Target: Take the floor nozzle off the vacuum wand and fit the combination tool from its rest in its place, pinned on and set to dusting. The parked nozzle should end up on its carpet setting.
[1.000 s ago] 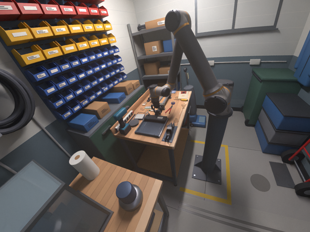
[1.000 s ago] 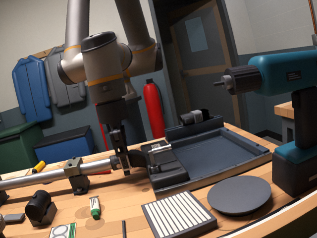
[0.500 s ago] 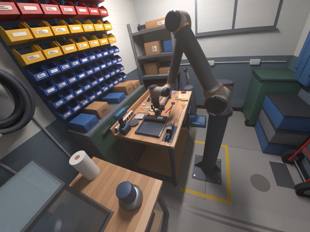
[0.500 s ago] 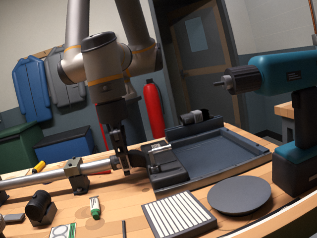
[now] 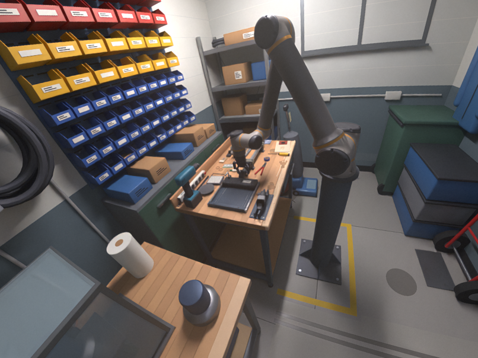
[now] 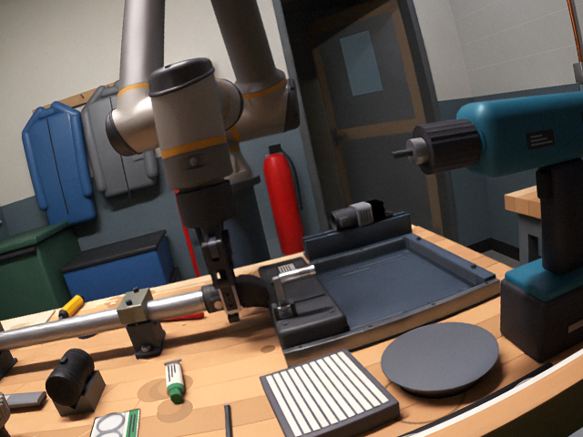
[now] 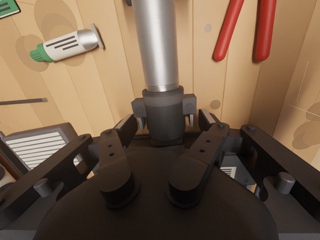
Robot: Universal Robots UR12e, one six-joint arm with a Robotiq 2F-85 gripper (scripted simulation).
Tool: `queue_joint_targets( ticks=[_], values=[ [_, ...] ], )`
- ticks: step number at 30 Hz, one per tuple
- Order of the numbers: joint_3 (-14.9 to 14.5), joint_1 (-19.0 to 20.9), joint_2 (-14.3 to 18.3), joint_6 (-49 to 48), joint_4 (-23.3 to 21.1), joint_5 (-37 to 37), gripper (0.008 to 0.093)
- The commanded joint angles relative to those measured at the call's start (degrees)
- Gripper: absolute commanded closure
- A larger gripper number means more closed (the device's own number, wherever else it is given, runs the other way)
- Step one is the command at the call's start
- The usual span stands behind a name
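Observation:
The floor nozzle (image 6: pixel 301 305) sits on the end of the silver vacuum wand (image 6: pixel 94 317), joined by a dark collar (image 7: pixel 163 113) with a small grey tab on each side. The wand lies level across the bench in a clamp block (image 6: pixel 139 320). The nozzle rests at the left edge of a dark blue tray (image 6: pixel 391 277). The combination tool (image 6: pixel 358 214) lies on the raised rest at the tray's far side. My gripper (image 7: pixel 165 122) hangs straight down over the collar, one finger on each side of it. It is open and holds nothing.
The clamp block stands just left of my fingers. Red-handled pliers (image 7: pixel 243 28) and a green-capped tube (image 7: pixel 64 44) lie beside the wand. A ribbed filter pad (image 6: pixel 329 393), a grey disc (image 6: pixel 440 357) and a teal drill (image 6: pixel 532 188) fill the bench's near side.

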Motion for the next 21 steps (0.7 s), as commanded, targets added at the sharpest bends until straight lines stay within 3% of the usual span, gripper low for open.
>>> queue_joint_targets(
  ticks=[1, 21],
  values=[
    [-0.02, 0.0, -0.03, 0.0, -0.02, 0.0, 0.0219],
    [-0.02, 0.0, -0.03, 0.0, -0.02, 0.0, 0.0619]
  ],
)
